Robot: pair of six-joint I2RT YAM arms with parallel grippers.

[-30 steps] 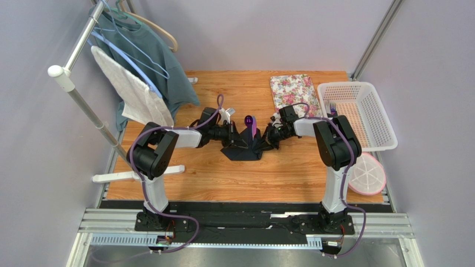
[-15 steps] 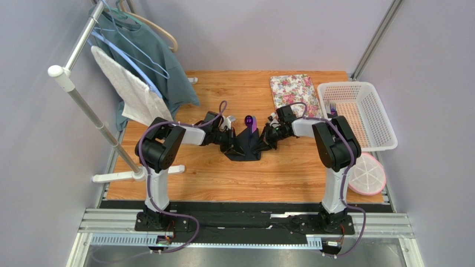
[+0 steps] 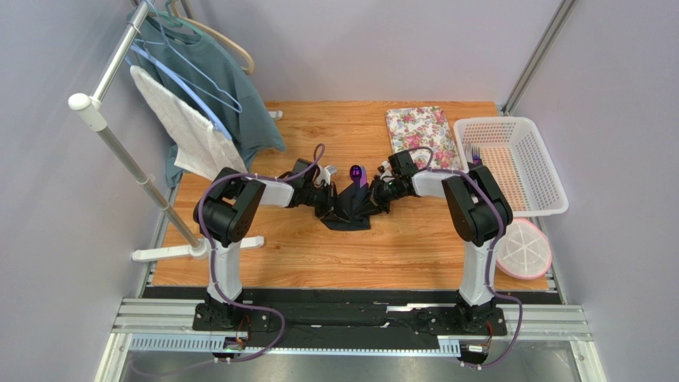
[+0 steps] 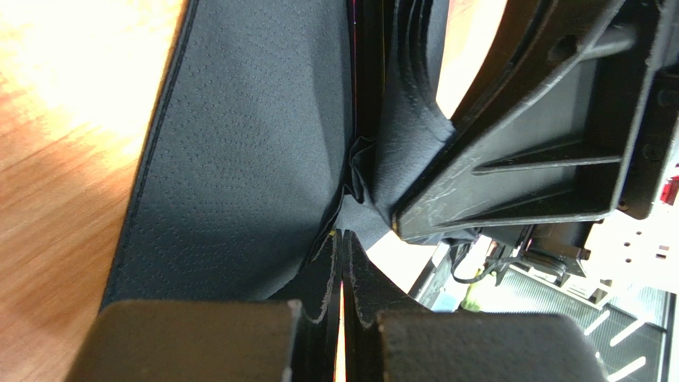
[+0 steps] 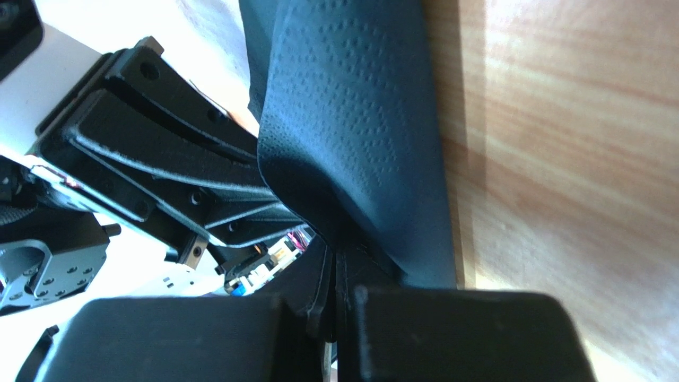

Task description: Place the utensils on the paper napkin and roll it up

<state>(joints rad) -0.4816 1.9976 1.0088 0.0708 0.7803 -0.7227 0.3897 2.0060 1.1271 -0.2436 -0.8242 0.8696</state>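
Paper napkin (image 3: pixel 351 215) | left hand (image 4: pixel 343 243), right hand (image 5: pixel 335 259) pinch it | wood tabletop (image 3: pixel 335 255) | grey walls (image 3: pixel 382 48)

On your wooden table (image 3: pixel 319 255) lie a black paper napkin (image 3: pixel 347 220), a floral rectangular mat (image 3: pixel 422 131) and a white plastic basket (image 3: pixel 494 122).

The napkin (image 4: pixel 239 159) is thin matt black paper, embossed all over with fine dimples and creased where the tips of the left gripper (image 4: pixel 343 243) nip it. The right gripper (image 5: pixel 336 263) has a matt black plastic shell, faintly scuffed. Just beyond both sets of fingertips, a spoon (image 3: pixel 356 172) shows as glossy purple metal. Beneath them the table (image 5: pixel 574 159) is smooth wood, lightly sheened, with visible grain.
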